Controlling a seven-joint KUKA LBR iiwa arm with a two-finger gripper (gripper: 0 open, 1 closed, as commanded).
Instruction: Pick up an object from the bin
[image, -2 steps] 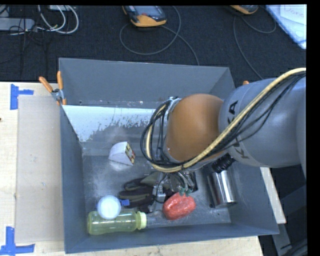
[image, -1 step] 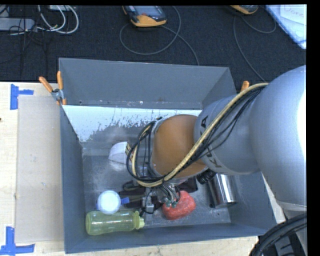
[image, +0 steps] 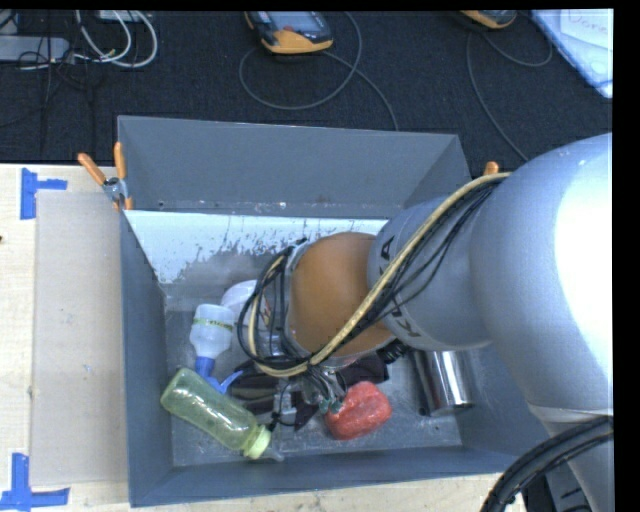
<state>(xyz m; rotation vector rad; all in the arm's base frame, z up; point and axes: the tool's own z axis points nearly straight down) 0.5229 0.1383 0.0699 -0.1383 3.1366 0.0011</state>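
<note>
Gripper (image: 298, 398) low in the bin (image: 145, 330), near middle
It sits between a yellow-green bottle (image: 210, 410) at left and a red lump (image: 358, 410) at right; open or closed cannot be told

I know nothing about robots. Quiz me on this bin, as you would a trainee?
1. True or false: the translucent green plastic bottle stands upright.
2. Which lies nearer the gripper: A) the red rounded lumpy thing, B) the shiny metal cylinder?
3. Fill in: the arm's rounded wrist cover is ___.
Key: 1 false, the bottle lies on its side; 2 A; 3 orange.
</note>
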